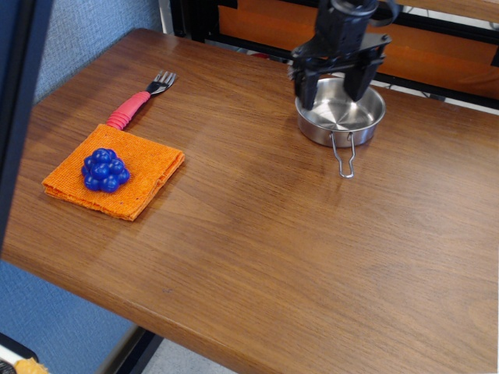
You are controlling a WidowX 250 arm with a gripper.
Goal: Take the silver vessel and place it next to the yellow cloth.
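The silver vessel [343,118], a shallow shiny pan with a wire loop handle pointing toward the front, sits on the wooden table at the back right. My black gripper [330,92] hangs open over the pan's back left rim, one finger over the rim and one above the bowl, holding nothing. The yellow cloth [117,170], a folded orange square, lies at the front left, far from the pan.
A blue knobbly berry toy [105,170] sits on the cloth. A red-handled fork [139,101] lies just behind the cloth. A dark vertical bar [17,109] blocks the left edge of the view. The table's front edge runs diagonally across the bottom.
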